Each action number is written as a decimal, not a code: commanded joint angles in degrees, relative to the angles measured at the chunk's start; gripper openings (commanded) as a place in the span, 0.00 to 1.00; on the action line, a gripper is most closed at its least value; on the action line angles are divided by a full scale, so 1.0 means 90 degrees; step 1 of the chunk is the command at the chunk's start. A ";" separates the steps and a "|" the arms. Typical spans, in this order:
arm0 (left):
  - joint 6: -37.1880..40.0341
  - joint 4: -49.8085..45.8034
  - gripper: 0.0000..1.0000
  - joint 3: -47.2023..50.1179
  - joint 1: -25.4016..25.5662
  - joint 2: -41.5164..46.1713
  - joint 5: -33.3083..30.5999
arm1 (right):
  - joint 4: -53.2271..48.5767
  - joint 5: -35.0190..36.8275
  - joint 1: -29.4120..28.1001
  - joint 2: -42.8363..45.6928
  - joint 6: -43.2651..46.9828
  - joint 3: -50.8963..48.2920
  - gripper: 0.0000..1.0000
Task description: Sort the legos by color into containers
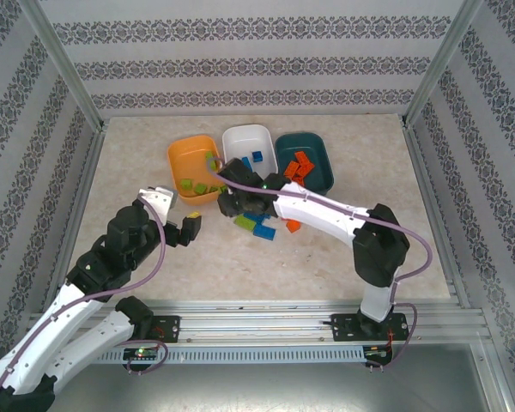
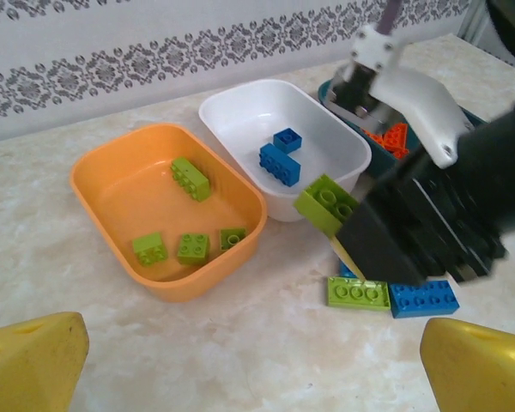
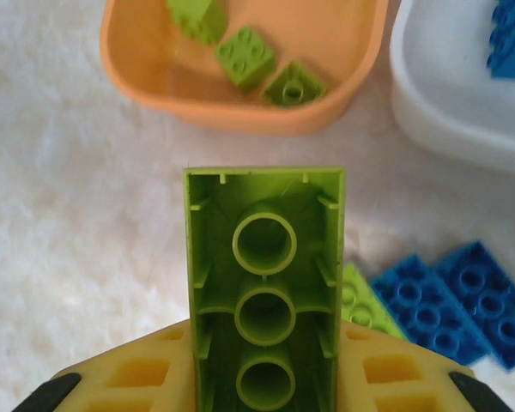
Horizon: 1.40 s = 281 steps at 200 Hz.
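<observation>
Marbled tabletop (image 1: 326,257), patterned walls (image 1: 240,34); right gripper (image 1: 233,199) clamps a lime green lego (image 3: 264,283) just before the orange tub (image 1: 177,160), toward the far edge; left gripper (image 1: 176,213) hangs wide, empty; step judged: carrying; next move: clear the rim, release beside the green legos (image 2: 193,178).

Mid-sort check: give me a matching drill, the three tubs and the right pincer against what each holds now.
1. orange tub
2. white tub
3. teal tub
4. right pincer

A. blue bricks
B. single lime green brick
C. orange-red bricks
D. four lime green bricks

Pairs: 1-D, 2-A, 3-C, 4-B.
</observation>
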<state>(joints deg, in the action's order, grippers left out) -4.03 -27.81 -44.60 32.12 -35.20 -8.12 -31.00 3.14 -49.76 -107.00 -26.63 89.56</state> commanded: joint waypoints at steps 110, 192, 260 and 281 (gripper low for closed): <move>0.0038 0.0048 1.00 0.0072 -0.0073 0.0089 -0.0657 | -0.0709 -0.1286 0.0634 -0.3448 -0.0057 0.4318 0.43; 0.0055 0.0137 1.00 0.0102 -0.0071 0.0015 -0.0212 | 0.0131 -0.0784 0.0624 -0.0851 -0.0138 0.1133 0.61; -0.0005 0.0120 1.00 -0.0083 -0.0082 -0.1159 0.1819 | -0.0446 -0.0053 0.0641 0.1593 0.0179 -0.2832 0.68; 0.0008 0.0119 1.00 -0.0072 -0.0088 -0.1490 0.2339 | -0.0312 -0.0019 0.0609 0.1780 0.0167 -0.3398 0.70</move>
<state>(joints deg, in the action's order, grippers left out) -4.05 -27.40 -43.94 32.12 -46.98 4.99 -32.97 0.56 -44.36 -92.16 -25.69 64.38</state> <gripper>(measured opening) 0.999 0.690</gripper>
